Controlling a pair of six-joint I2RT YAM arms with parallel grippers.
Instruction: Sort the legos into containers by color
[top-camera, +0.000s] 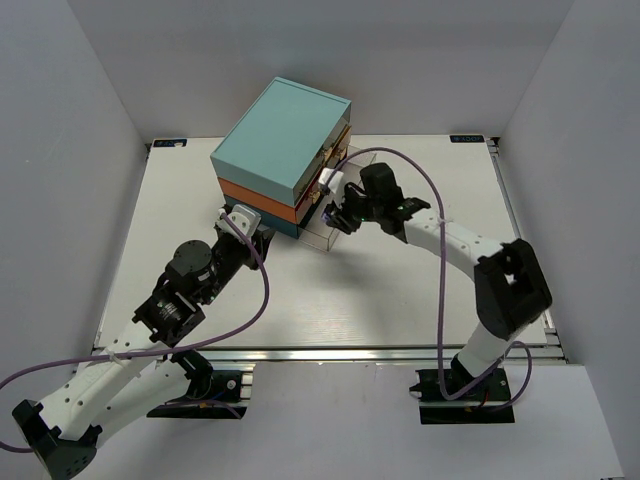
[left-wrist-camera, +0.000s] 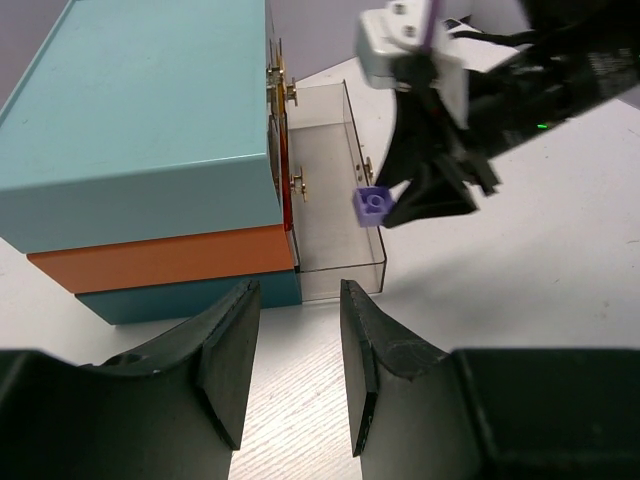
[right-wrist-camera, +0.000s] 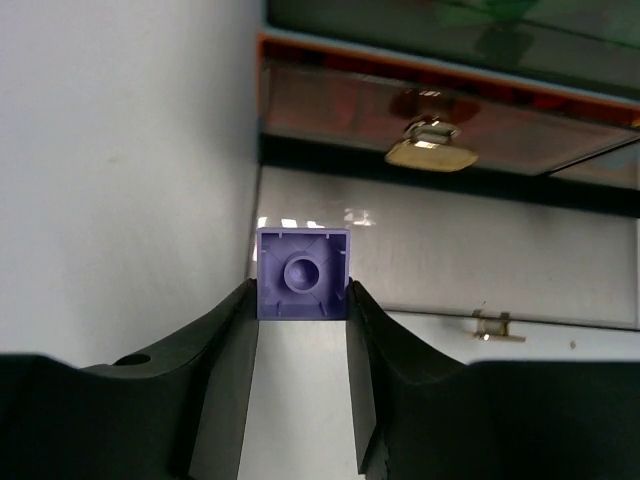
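Note:
The chest (top-camera: 280, 150) has light-teal, orange and blue layers and stands at the back middle of the table. A clear drawer (left-wrist-camera: 335, 215) is pulled out low on its right side. My right gripper (top-camera: 334, 217) is shut on a lavender brick (right-wrist-camera: 302, 273), held at the fingertips, underside facing the camera, over the drawer's outer end. The brick also shows in the left wrist view (left-wrist-camera: 372, 205). My left gripper (left-wrist-camera: 295, 300) is open and empty, high over the table just in front of the chest's near corner. No other bricks are in view.
Closed drawer fronts with small brass handles (right-wrist-camera: 430, 145) sit above the open drawer. White walls enclose the table on three sides. The right arm (top-camera: 470, 250) reaches in from the right. A purple cable (top-camera: 265, 290) loops by the left arm.

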